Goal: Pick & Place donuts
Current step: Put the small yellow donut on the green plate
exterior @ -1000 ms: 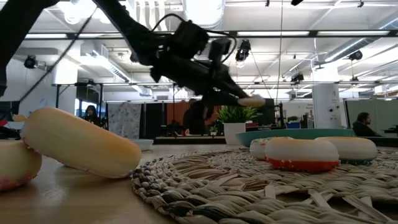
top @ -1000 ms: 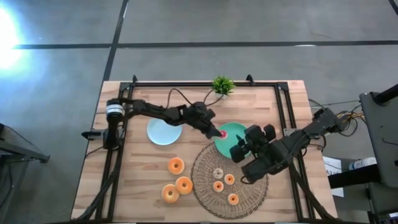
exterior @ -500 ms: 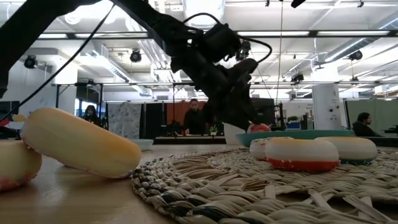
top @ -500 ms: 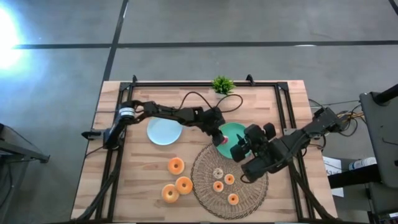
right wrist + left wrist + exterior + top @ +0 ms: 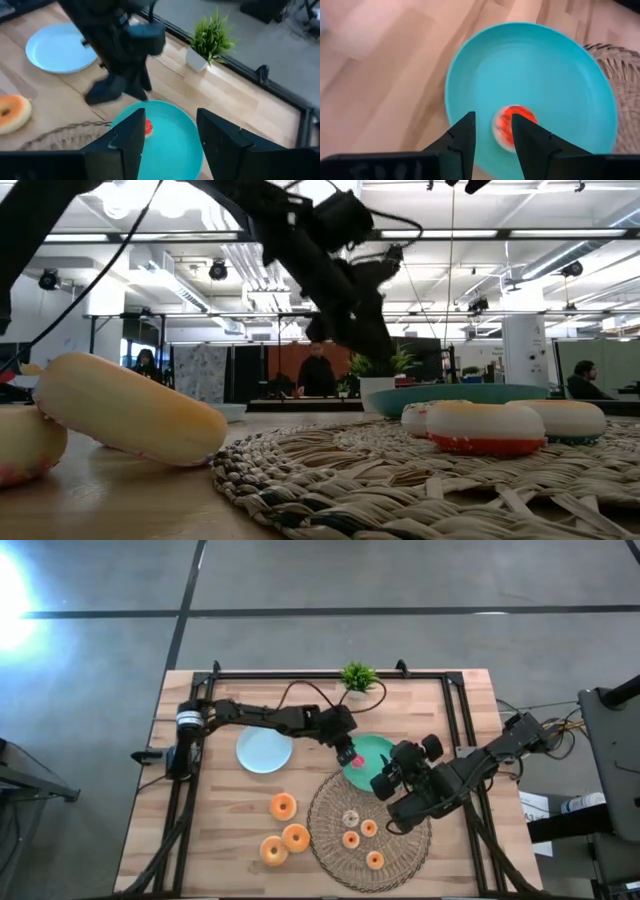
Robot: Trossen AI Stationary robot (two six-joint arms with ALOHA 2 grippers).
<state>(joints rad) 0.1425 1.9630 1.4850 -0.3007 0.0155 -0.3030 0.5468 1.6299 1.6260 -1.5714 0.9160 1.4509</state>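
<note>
Released now, the pink-iced donut (image 5: 510, 125) lies flat on the green plate (image 5: 560, 75), hole upward. Left claw (image 5: 493, 131) has lifted, fingers narrowly parted above it. Right claw (image 5: 170, 131) hovers partly open over the plate's near rim.

Your left gripper (image 5: 346, 750) has let go of the pink-iced donut (image 5: 512, 125): it carried it above the green plate (image 5: 560, 75) a second ago, lowered it, and now the donut lies on the plate. The fingers (image 5: 462, 140) have parted and lifted clear, just above it.
</note>
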